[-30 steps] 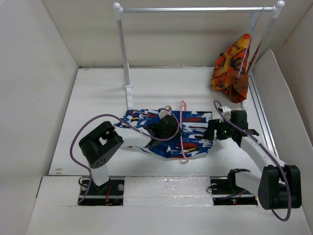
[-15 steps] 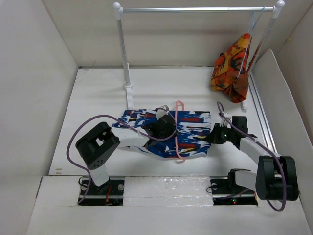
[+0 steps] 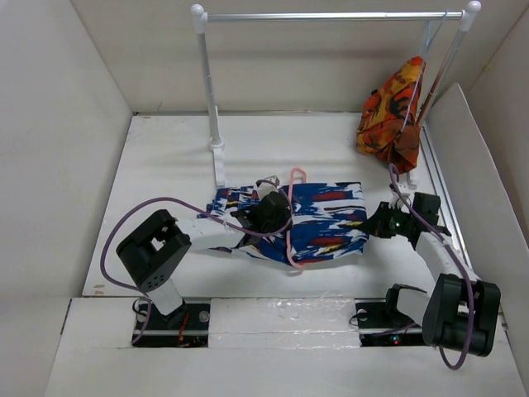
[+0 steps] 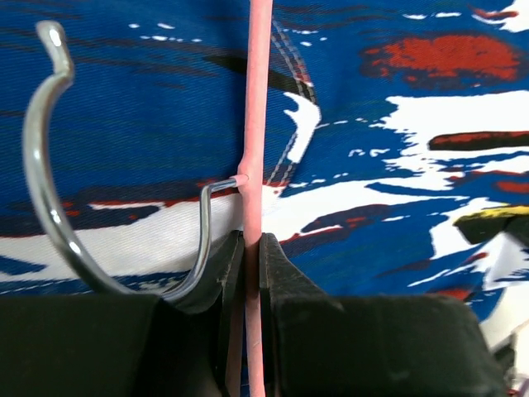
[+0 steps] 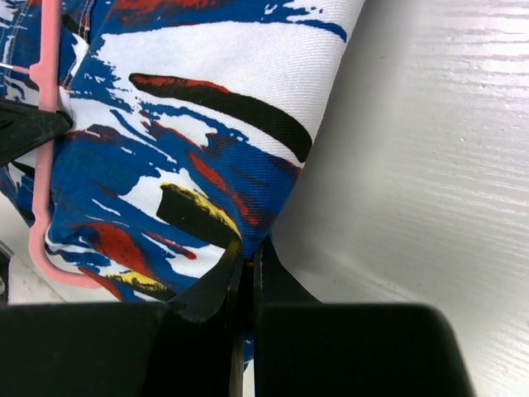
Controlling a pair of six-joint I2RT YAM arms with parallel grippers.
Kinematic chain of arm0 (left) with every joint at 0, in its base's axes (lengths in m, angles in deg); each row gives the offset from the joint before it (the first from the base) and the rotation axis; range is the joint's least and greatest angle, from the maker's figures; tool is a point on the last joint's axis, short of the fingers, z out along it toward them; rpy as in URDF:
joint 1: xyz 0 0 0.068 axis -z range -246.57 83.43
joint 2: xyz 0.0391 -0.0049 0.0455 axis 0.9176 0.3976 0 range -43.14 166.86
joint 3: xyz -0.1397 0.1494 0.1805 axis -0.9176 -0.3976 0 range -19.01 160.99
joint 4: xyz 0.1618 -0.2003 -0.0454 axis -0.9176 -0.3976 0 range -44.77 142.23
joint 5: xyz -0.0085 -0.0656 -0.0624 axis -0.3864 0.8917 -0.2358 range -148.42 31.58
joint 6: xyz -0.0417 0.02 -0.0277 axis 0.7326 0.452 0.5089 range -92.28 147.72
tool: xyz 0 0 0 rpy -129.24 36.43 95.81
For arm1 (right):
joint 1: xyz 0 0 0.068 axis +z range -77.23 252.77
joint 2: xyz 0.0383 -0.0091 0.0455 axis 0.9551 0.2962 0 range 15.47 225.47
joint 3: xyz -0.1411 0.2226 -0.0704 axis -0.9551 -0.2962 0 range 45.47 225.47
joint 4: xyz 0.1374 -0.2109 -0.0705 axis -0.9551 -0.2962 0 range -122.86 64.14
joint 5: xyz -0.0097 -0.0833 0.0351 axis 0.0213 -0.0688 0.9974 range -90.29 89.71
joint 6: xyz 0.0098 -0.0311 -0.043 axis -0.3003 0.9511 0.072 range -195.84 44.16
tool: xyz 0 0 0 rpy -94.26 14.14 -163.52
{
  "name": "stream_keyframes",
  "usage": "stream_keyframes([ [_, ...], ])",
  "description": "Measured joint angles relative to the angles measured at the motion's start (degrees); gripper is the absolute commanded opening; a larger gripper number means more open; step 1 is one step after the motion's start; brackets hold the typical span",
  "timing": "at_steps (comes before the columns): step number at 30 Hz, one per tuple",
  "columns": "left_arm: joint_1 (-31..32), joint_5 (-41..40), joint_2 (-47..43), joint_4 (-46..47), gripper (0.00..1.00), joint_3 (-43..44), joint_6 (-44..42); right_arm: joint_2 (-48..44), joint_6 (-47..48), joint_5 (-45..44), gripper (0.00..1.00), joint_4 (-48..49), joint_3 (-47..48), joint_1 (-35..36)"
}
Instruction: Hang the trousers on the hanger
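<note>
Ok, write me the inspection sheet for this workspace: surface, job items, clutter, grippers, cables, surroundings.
Surface: white table, walled at the sides and back.
Job's things: the trousers lie flat mid-table; the pink hanger lies across them.
Clutter: nothing seen.
Grippers: left gripper shut on the hanger's bar, beside its metal hook; right gripper shut on the trousers' edge.
Cables: purple cables loop along both arms.
Surroundings: clothes rail at the back, with an orange-red garment hanging at its right end.
</note>
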Motion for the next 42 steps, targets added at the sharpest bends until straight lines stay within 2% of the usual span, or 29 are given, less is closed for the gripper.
stream_keyframes([
  [16,-0.2,-3.1,0.0,-7.8,0.0,2.4,0.2,-1.0,-1.4,-0.2,0.0,-2.1,3.3,-2.1],
  [25,-1.6,-3.0,-4.0,-10.8,0.0,2.8,-0.4,-1.9,-0.6,-0.5,0.0,-3.0,3.0,-2.3],
  [32,-0.4,-3.8,0.5,-10.6,0.0,3.0,1.1,0.2,-0.5,-2.0,0.0,-2.8,1.8,-2.4],
  [42,-0.8,-3.5,-1.4,-9.2,0.0,0.7,2.1,-7.3,-0.8,-2.0,0.0,-6.2,1.7,-4.6],
])
